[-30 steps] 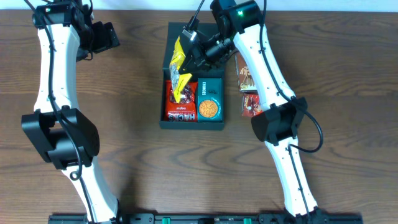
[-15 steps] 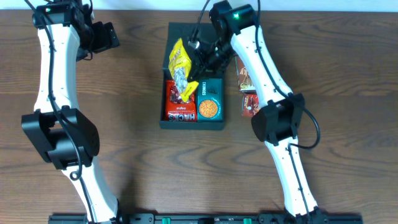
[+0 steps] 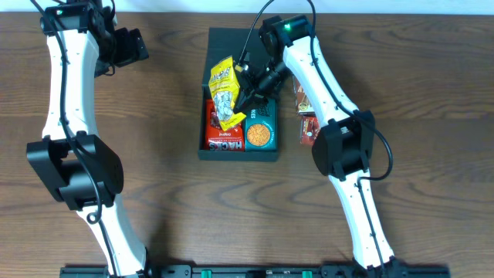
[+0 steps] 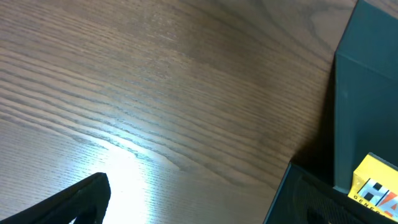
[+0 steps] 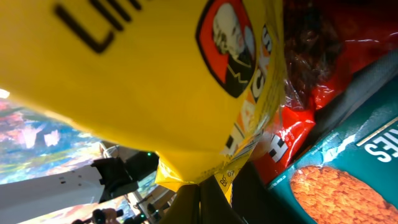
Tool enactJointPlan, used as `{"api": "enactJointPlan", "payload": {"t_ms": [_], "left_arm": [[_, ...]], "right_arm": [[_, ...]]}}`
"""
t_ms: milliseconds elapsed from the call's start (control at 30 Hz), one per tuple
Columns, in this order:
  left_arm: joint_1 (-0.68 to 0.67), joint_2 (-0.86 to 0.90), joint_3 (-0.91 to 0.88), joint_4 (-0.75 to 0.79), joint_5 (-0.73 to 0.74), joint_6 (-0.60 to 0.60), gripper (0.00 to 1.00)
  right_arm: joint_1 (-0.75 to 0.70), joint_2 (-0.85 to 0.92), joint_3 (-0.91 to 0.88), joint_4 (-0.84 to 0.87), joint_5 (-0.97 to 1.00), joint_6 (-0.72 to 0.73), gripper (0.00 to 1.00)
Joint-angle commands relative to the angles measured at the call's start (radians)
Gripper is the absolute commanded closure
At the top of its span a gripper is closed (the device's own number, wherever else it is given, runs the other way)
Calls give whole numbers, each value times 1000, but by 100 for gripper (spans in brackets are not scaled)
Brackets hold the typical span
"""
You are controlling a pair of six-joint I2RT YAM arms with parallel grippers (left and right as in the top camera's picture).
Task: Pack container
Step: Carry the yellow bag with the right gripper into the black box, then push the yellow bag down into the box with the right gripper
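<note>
- The container (image 3: 238, 156) sits at the centre rear of the wooden table (image 3: 170, 201). It is open, and its lid flap (image 3: 231, 42) lies flat on the far side.
- A red packet (image 3: 224, 137) lies in the left half of the container. A teal packet (image 3: 261, 133) printed with an orange disc lies in the right half, and the two sit side by side.
- The right gripper (image 3: 248, 96) is above the container's interior, reaching in from the right. Its jaws are clamped on one edge of a yellow packet (image 3: 222, 83).
- The yellow packet hangs tilted, partly over the lid flap and partly over the red packet. From overhead it cannot be told whether its lower end touches the red packet or hangs just above it.
- The right wrist view is about half filled by the yellow packet. The red and teal packets show beneath it at the right.
- The left gripper (image 3: 133, 45) is at the far left of the table, well apart from the container. Its jaws stand wide apart with nothing between them.
- The left wrist view shows bare wood grain. The container's dark wall and a corner of the yellow packet appear at its right edge.
- Two loose packets lie on the table just right of the container. One is brown (image 3: 302, 96) and partly under the right arm, and one is red (image 3: 310, 131).
</note>
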Motion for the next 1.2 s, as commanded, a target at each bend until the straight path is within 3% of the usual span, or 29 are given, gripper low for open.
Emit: {"api": "enactJointPlan", "payload": {"t_ms": [0,400,700,867,1167], "left_arm": [[6,0,19,-5,-5,10,5],[6,0,19,-5,-6,10,5],[6,0,19,-5,-6,10,4],[6,0,19,-10,-5,10,5],[6,0,19,-14,-6,11,5]], "right_arm": [[-3,-19,-6,-3,-37,7,98],[5,-26,-10,-4,-37,5,99],[9,-227,-270,-3,56,-48,98],[34,-227,-297,-3,-53,-102,98],[41,-205,-303,35,5,-85,98]]}}
